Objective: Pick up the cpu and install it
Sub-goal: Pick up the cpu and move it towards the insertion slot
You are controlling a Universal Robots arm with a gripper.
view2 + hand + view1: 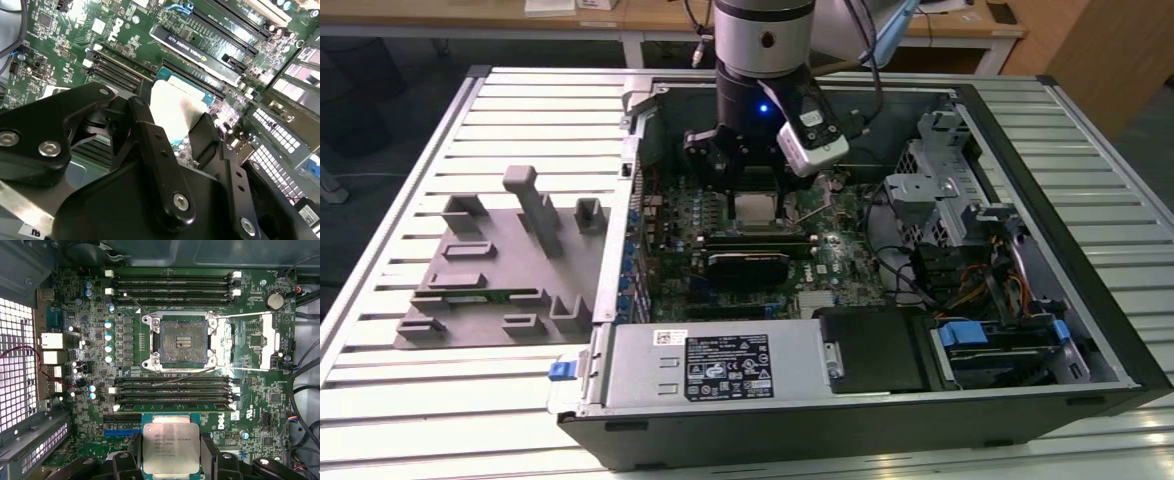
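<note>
My gripper (171, 462) is shut on the cpu (171, 447), a flat square chip with a silvery top and a thin green rim, held flat between two black fingers (126, 462). In the first wrist view the dark metal-framed socket (182, 340) lies apart from the chip with its contact field bare and its load plate (252, 337) swung open to one side. In the exterior view the gripper (750, 190) reaches down into the open computer case (1107, 330), with the cpu (754, 207) just above the motherboard. In the second wrist view the cpu (172, 112) shows pale between the fingers (205, 135).
Rows of memory slots (172, 282) flank the socket on both sides. An expansion card (747, 265), the power supply (720, 365), a drive cage (947, 195) and loose cables (927, 270) crowd the case. A grey part fixture (494, 270) lies on the slatted table at the exterior view's left.
</note>
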